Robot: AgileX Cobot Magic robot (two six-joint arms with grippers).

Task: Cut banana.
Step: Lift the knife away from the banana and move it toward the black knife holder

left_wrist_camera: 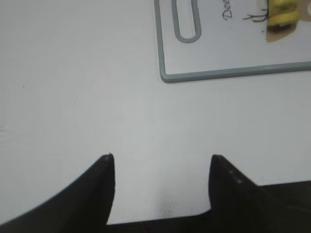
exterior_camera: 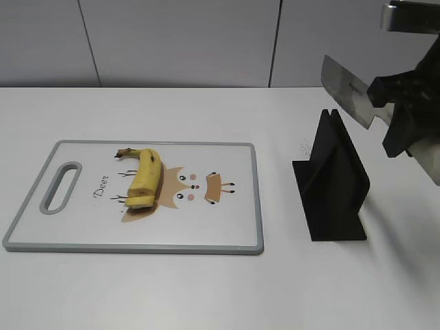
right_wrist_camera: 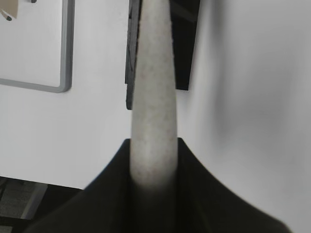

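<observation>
The banana, short, yellow and unpeeled with a dark stem tip, lies on the left half of the white cutting board. Its cut end also shows at the top right of the left wrist view. My right gripper is high at the far right, shut on a knife whose blade points left above the black stand. In the right wrist view the jaws clamp the pale speckled handle. My left gripper is open and empty over bare table, left of and in front of the board.
A black knife stand stands right of the board, under the knife; it also shows in the right wrist view. The board's grey rim and handle slot lie ahead of the left gripper. The board's corner shows to the stand's left.
</observation>
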